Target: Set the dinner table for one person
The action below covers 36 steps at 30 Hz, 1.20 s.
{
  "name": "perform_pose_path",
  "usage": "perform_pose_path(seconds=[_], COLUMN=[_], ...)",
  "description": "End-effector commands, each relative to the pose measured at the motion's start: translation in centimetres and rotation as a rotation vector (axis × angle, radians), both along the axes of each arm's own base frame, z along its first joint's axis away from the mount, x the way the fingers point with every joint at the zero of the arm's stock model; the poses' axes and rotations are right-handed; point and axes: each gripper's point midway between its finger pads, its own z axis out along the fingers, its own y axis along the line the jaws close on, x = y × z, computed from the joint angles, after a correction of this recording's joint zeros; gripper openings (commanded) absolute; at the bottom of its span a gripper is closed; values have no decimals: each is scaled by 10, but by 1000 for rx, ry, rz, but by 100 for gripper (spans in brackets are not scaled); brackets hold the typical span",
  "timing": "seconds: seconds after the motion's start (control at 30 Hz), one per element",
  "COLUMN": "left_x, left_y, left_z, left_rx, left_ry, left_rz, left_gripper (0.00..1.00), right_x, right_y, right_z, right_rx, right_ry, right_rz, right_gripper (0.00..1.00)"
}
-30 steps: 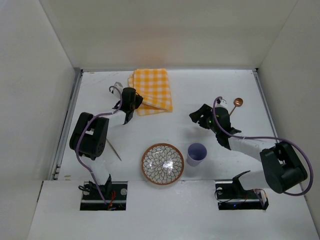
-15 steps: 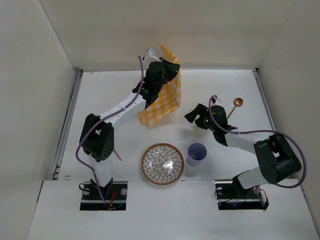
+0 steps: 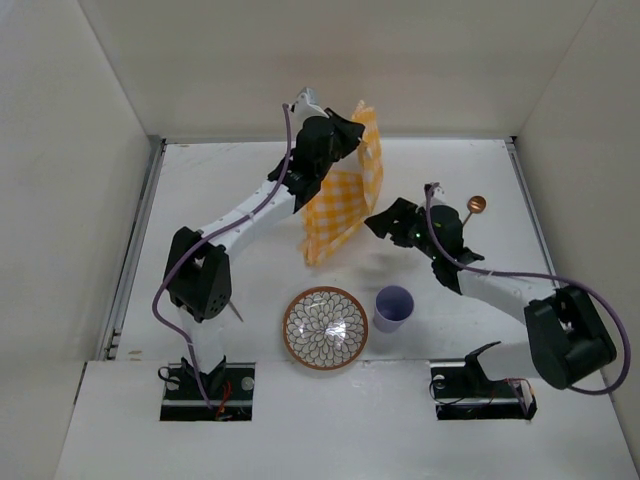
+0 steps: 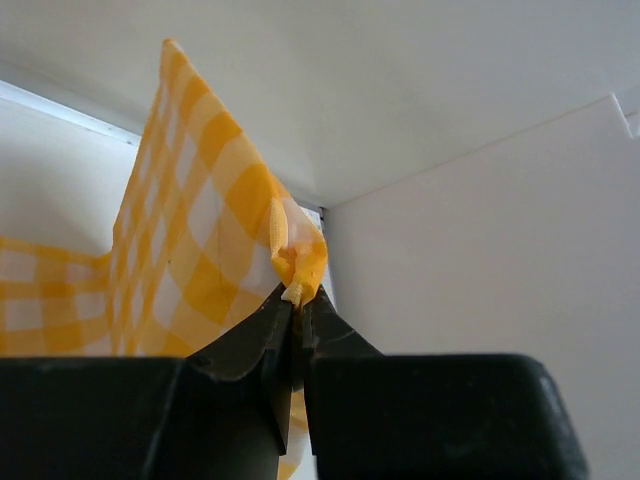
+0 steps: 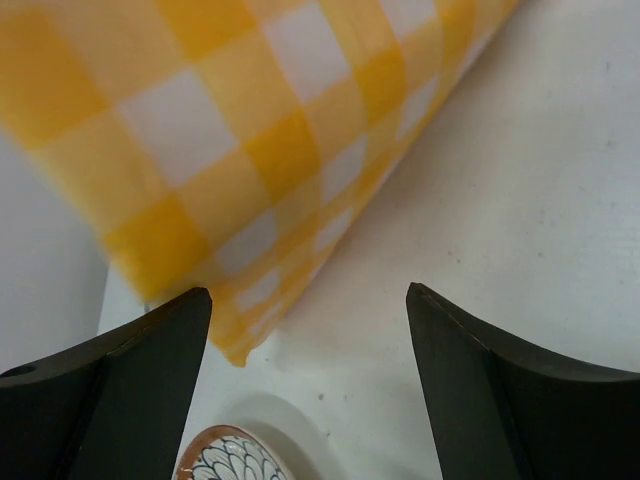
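Table (image 3: 200, 200): flat matte white top, fills the middle of the overhead view, pale walls at 9, 12 and 3 o'clock, arm bases at 6 o'clock.

Left tool (image 3: 335, 140): raised over the 12 o'clock part of the table, arm stretched far out from its base. Clenched on a bunched corner of the yellow-and-white checked cloth (image 3: 345, 200). Wrist view: jaws pressed together, crumpled fold of cloth (image 4: 190, 260) pinched at the tips (image 4: 297, 320).

Cloth: hangs tilted from that grip, unfolded into a long drape, lower point toward 6 o'clock. Cannot tell whether the lower point touches the table.

Right tool (image 3: 385, 222): released, fingers wide apart. Sits just beside the cloth's lower half, on its 3 o'clock side. Wrist view (image 5: 310, 330): faces the cloth (image 5: 230, 130) close up, bare table (image 5: 520, 200) beyond.

Patterned bowl (image 3: 325, 327): upright on the table near the 6 o'clock edge, at 6 o'clock of the cloth's point. Rim shows at the bottom of the right wrist view (image 5: 232, 455).

Purple cup (image 3: 393, 307): upright, just beside the bowl at its 3 o'clock.

Copper spoon (image 3: 472, 208): on the table at 3 o'clock of the right tool, partly hidden by the arm.

Thin stick (image 3: 232, 305): flat on the table at 9 o'clock of the bowl, beside the left arm.
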Motion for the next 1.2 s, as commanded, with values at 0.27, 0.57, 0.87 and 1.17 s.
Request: perform_pose_path(seconds=[0.27, 0.57, 0.87, 1.17], left_x=[46, 61, 68, 62], left_y=[82, 119, 115, 118], left_z=[-17, -51, -56, -57], left_rx=[17, 9, -33, -48], left_ry=[-27, 7, 11, 13], left_rz=[185, 264, 250, 237], left_gripper=[0, 1, 1, 1], right_x=[3, -6, -26, -13], right_y=[23, 74, 102, 115], right_z=[13, -21, -56, -81], right_rx=[-268, -437, -537, -571], right_ry=[50, 160, 236, 248], right_rz=[41, 168, 153, 20], right_gripper=[87, 81, 85, 69])
